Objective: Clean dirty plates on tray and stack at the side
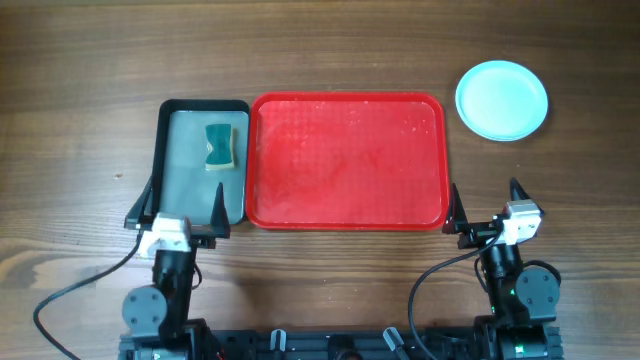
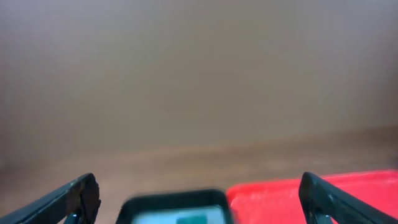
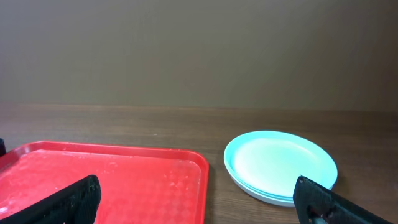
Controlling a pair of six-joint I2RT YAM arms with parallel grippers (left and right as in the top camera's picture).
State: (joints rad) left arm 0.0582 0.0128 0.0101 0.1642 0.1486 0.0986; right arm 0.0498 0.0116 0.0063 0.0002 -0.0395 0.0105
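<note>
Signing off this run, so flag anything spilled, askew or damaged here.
Only faint pale specks, perhaps droplets or residue, on the red tray near its far edge. The plates sit neatly stacked beside it, and the sponge lies on the small grey tray. Nothing looks damaged.

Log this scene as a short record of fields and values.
red tray: centre, no plates on it, pale specks on its surface
plates: stacked beyond the red tray's far right corner, aqua one on top
grey tray: beside the red tray's left edge
sponge: in the grey tray
left gripper: open, empty, at the grey tray's near end
right gripper: open, empty, right of the red tray's near corner
</note>
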